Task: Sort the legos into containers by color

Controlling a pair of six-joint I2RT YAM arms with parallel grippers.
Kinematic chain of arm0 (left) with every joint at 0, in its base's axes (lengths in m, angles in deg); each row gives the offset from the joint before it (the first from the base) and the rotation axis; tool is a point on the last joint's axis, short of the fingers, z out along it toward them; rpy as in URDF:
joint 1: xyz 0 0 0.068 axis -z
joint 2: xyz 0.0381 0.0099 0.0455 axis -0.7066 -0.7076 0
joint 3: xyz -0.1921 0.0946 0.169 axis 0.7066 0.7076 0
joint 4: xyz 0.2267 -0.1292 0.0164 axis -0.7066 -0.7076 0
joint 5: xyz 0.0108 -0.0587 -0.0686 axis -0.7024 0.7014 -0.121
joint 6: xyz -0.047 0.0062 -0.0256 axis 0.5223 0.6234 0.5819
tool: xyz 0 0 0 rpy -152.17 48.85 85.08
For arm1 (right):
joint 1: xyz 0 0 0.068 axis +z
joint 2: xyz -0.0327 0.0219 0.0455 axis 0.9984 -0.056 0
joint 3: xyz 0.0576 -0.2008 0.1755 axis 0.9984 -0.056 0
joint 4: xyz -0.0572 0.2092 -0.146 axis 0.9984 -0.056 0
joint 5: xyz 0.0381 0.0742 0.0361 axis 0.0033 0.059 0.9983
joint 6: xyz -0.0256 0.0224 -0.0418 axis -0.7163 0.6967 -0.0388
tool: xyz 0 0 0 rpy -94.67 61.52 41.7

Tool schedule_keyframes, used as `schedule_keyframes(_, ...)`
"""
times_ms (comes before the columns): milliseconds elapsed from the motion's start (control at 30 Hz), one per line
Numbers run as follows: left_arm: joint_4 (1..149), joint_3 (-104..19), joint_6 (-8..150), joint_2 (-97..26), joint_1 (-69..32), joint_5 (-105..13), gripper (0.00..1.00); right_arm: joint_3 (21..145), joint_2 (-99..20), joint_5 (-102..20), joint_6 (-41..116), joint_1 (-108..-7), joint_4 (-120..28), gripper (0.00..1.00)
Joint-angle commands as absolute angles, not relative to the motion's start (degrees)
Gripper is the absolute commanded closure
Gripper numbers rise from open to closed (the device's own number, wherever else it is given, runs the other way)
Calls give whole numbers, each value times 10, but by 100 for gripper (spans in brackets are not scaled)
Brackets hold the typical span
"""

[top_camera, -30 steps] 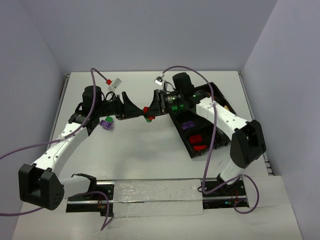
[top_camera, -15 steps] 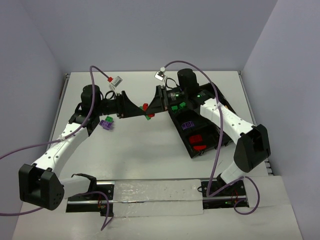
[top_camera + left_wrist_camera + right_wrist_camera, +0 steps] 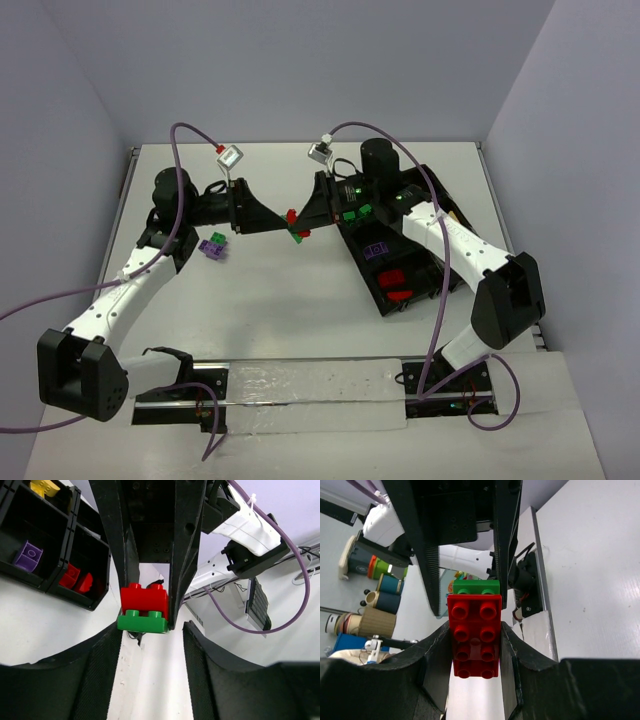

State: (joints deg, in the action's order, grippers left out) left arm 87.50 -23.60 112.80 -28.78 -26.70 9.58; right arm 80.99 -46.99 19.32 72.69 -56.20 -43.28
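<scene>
Overhead, white tabletop [image 3: 290, 300], divided tray [image 3: 362, 270] at right, lilac walls [image 3: 300, 70]

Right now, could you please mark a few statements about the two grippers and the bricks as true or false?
1. The right gripper holds a red brick with a green brick stuck to it. True.
2. The left gripper is fully shut. False: its jaws stand open on either side of the joined bricks.
3. On the table, beside the left arm, lie purple bricks. True.
4. The tray holds no bricks. False: red bricks, a purple brick and green bricks lie in its compartments.
</scene>
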Motion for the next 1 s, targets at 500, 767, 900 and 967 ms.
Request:
schedule_keyframes(500,948,-235,1162,-289,-269,113,33,800,-459,197,731,-563,-408,100)
schedule_keyframes(767,959,-230,1171,-291,-269,109,51,797,-459,194,726,-563,-412,100)
schedule_keyframes(900,959,-228,1171,-290,-269,111,83,798,-460,193,725,-563,-412,100)
schedule_keyframes(967,949,-230,1166,-291,-271,108,95,798,-460,192,722,-564,-416,100)
